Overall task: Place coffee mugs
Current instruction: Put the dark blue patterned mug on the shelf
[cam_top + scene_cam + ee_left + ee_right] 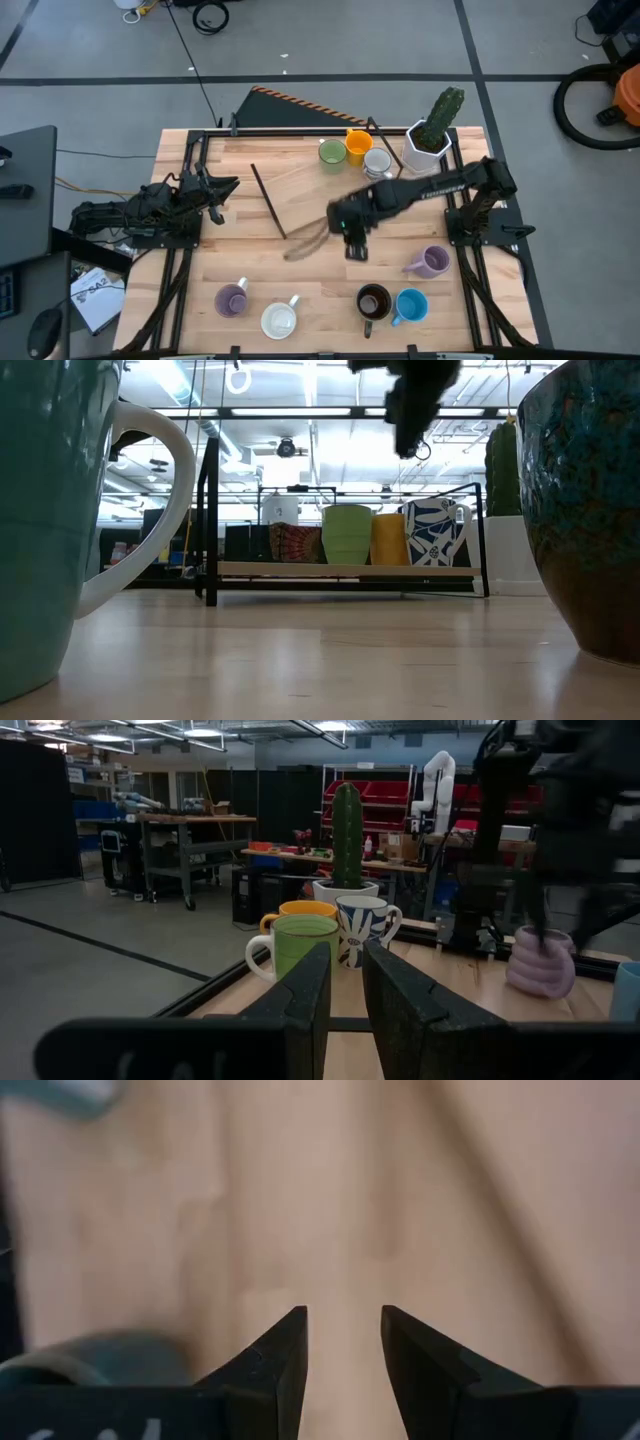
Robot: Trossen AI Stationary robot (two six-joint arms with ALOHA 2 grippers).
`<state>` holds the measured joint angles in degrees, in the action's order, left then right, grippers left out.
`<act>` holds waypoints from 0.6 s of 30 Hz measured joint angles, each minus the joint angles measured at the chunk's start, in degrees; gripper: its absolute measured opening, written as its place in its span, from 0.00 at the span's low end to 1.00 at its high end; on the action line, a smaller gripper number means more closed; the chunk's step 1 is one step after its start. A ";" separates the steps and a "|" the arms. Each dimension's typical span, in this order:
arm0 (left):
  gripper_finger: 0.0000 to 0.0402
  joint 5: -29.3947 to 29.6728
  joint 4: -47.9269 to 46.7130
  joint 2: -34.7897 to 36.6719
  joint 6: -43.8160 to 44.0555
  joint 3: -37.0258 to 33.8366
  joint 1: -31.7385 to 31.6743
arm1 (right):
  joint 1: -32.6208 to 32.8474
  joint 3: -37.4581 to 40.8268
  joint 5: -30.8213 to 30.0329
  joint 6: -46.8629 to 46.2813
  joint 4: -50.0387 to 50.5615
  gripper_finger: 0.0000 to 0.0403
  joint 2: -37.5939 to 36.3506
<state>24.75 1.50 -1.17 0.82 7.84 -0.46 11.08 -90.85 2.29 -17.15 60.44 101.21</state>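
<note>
Nearest, a lilac mug (232,300), white mug (280,320), brown mug (373,301) and blue mug (411,305) are standing in a row. The right gripper (355,240) is hovering mid-table, fingers spread, empty. Another lilac mug (431,262) is standing to its right. The left gripper (215,187) is resting far left, fingers slightly parted. Farthest, green (332,153), orange (358,146) and patterned (378,163) mugs are sitting beside the cactus pot (427,148).

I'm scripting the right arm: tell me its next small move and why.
Probably carry the right hand on toward the dark brown mug and lower over it. The hand is open and empty above bare table, three mugs already stand at the far edge by the cactus pot, and that mug looks nearest.
</note>
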 joint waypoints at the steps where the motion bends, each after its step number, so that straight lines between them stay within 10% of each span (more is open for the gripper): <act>1: 0.17 0.00 -0.02 0.00 0.00 0.00 0.01 | 1.34 0.29 0.46 -0.80 -0.14 0.34 -0.03; 18: 0.17 0.02 -0.02 0.00 -0.02 0.00 0.02 | 14.80 1.23 2.42 -10.97 -1.67 0.34 2.43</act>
<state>24.77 1.48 -1.17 0.80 7.84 -0.45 25.88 -89.62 4.71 -28.12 58.77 103.64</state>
